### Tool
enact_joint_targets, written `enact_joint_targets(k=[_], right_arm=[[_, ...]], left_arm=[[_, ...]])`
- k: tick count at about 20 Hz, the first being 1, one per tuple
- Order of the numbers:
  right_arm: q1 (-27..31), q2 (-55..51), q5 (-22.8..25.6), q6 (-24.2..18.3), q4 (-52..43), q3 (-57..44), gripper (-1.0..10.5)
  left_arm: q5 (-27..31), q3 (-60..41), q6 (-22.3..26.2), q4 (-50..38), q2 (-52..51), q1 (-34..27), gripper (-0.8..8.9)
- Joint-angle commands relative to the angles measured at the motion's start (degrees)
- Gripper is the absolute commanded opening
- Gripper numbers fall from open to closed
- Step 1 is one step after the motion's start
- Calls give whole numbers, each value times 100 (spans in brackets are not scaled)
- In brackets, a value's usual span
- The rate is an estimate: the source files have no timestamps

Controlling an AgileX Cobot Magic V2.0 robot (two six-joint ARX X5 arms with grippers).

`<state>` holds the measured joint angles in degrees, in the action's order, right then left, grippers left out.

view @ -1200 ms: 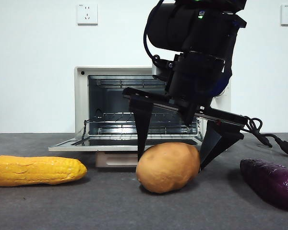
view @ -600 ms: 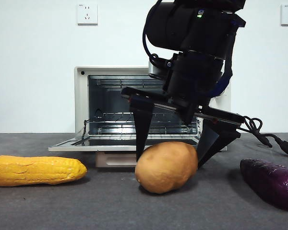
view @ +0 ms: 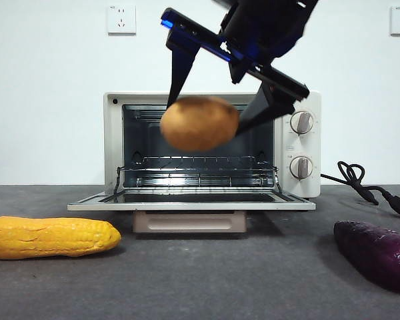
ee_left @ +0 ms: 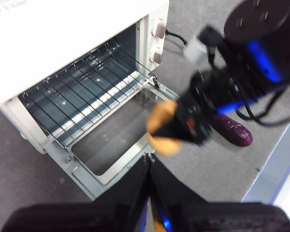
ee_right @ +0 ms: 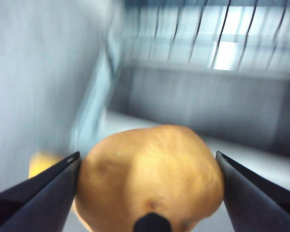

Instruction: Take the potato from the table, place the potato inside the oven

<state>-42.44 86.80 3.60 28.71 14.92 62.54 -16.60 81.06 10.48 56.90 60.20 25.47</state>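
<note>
A yellow corn cob [view: 51, 237] lies left of the oven [view: 113, 133]. A dark purple sweet potato [view: 377, 254] lies right of it. A black power cable [view: 360, 185] trails beside it. Two wall sockets [view: 121, 19] sit above.

The potato [view: 199, 123] is tan-orange. The oven [view: 113, 140] behind it is cream-white. Left of the oven lies yellow corn [view: 50, 237]; right of it, a dark purple sweet potato [view: 377, 253]. The table [view: 220, 280] is grey, speckled.

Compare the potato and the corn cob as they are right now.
The potato is a rounded tan-orange oval; the corn cob is long and yellow. The potato hangs in the air before the oven opening, clamped in the right gripper; the corn cob lies on the table. Neither is in the oven yet.
</note>
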Motion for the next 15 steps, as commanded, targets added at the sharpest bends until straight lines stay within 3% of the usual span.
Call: enact_joint_targets(k=[1, 3, 11, 15], right_arm=[[127, 85, 553, 149, -538, -11, -17], [260, 188, 859, 223, -1003, -11, -17], [951, 846, 894, 758, -2083, -11, -17], [1084, 1298, 901, 787, -2697, -11, -17]], left_arm=[[13, -33, 55, 96, -15, 13, -8], [11, -33, 52, 181, -15, 13, -8], [11, -33, 50, 195, -15, 129, -8], [13, -33, 48, 208, -15, 199, -8]])
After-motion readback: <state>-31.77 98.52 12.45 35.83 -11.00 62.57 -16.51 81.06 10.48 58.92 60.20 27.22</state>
